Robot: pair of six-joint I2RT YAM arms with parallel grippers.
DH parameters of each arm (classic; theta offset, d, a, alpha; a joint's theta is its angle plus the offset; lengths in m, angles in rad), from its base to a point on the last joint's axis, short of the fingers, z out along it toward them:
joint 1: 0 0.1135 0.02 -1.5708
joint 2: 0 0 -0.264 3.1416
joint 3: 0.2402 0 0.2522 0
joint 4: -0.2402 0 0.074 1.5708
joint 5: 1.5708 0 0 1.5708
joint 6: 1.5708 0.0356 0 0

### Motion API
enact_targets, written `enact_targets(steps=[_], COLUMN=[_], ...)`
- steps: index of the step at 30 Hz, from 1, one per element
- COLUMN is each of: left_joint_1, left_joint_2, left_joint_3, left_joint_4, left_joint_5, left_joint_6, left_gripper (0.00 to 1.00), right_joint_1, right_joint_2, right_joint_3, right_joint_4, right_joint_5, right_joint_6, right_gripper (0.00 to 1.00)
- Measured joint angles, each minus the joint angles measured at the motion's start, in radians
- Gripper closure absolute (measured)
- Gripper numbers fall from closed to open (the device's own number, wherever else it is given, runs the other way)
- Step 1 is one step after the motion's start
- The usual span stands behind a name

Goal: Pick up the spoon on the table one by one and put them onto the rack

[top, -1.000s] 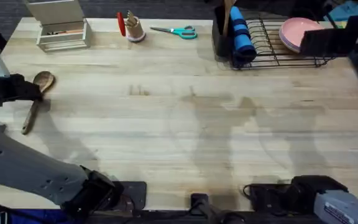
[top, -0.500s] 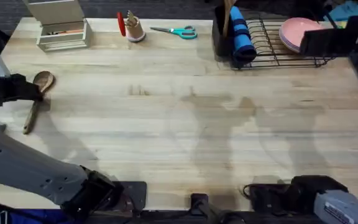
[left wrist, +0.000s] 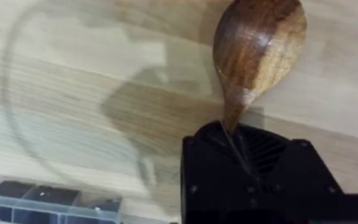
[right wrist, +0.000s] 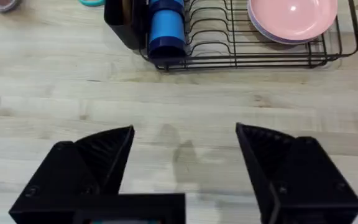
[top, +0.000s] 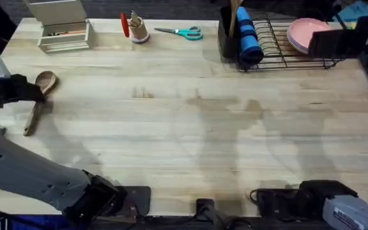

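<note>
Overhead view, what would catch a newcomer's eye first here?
Probably the left claw at the table's left edge, shut on the neck of the wooden spoon. Next, the black rack at the far right corner, holding pink plates and a blue cup. The right claw hangs open in front of the rack.

Bright, even overhead light casts soft grey arm shadows across the light maple butcher-block tabletop (top: 190, 128), without glare.

the spoon (left wrist: 258, 50) neck vanishes under the left gripper (left wrist: 247, 163), its handle hidden in the left wrist view. the rack (right wrist: 260, 50) is cut off by the frame edge.
</note>
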Motion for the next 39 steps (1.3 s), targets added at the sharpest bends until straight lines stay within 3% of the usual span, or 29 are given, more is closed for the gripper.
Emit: enact_targets(steps=[10, 17, 27, 28, 39], left_joint_1=[-0.040, -0.133, -0.379, -0.480, -0.719], left_joint_2=[-0.172, -0.299, -0.456, -0.484, -0.491], left_joint_3=[-0.005, -0.004, -0.005, -0.005, -0.005], left_joint_4=[0.023, 0.026, 0.026, 0.026, 0.027], left_joint_5=[0.063, 0.098, 0.110, 0.113, 0.115], left_joint_6=[-0.079, -0.106, -0.125, -0.129, -0.154], left_gripper=[0.959, 0.958, 0.958, 0.958, 0.958], right_joint_1=[0.000, 0.000, 0.000, 0.000, 0.000], right_joint_2=[0.000, 0.000, 0.000, 0.000, 0.000], right_joint_3=[0.000, 0.000, 0.000, 0.000, 0.000], right_joint_4=[0.000, 0.000, 0.000, 0.000, 0.000], right_joint_5=[0.000, 0.000, 0.000, 0.000, 0.000], right_joint_6=[0.000, 0.000, 0.000, 0.000, 0.000], right_gripper=[0.006, 0.006, 0.006, 0.006, 0.006])
